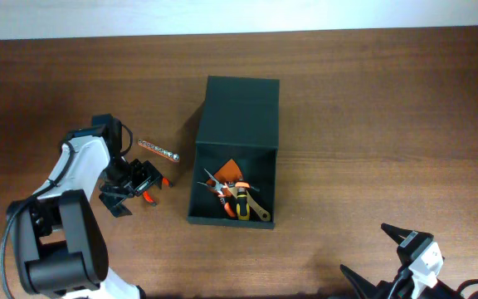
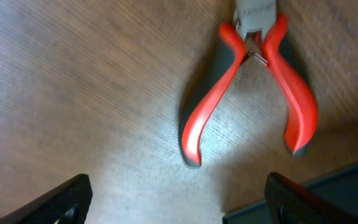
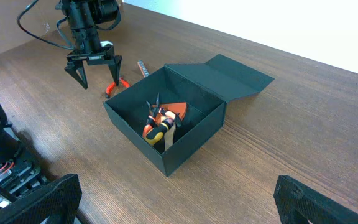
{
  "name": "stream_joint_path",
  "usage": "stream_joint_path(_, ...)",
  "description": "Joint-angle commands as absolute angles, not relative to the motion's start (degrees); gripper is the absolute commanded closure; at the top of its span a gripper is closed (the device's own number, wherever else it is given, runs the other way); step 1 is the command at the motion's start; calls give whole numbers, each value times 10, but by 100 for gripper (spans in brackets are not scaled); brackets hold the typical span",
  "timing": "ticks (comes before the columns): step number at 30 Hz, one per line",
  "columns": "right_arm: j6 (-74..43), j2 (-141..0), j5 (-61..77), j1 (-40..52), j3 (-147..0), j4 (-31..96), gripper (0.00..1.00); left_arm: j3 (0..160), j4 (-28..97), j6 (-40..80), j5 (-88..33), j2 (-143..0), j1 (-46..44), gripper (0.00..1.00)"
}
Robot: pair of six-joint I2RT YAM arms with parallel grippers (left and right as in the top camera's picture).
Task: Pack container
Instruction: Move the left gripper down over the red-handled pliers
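left gripper (image 3: 100, 79) spread, downward over pliers (image 2: 211, 102)

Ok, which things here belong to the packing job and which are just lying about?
Job: container, open; tools already inside it; red-handled pliers under the open left gripper.
Lying about: studded strip beside the container, untouched, possibly next; right gripper, open, idle.

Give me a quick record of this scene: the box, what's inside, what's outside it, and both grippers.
container: dark green, lid open
inside: orange- and yellow-handled hand tools
outside: red-handled pliers and studded brown strip, left of container
left gripper: open, over the red-handled pliers, not gripping
right gripper: open, empty, far from container
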State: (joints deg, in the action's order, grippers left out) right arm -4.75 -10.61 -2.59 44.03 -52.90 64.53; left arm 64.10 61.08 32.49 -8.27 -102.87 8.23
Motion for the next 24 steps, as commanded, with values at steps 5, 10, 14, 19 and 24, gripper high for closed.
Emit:
stream_joint_path(5, -54, -104, -33, 442, -527, 643, 1, 650, 587, 339, -70, -1051, 85, 9)
stream_joint_path(10, -54, -104, -33, 442, -527, 643, 1, 649, 585, 339, -60, -1054, 85, 20)
stream_joint_path(14, -54, -104, -33, 442, -527, 643, 1, 649, 577, 339, -57, -1066, 84, 21)
stream_joint_path(19, -54, -104, -33, 442, -527, 643, 1, 649, 575, 339, -57, -1081, 76, 21)
stream_joint_path(24, -54, -104, -33, 442, -527, 643, 1, 649, 574, 339, -57, -1091, 67, 28)
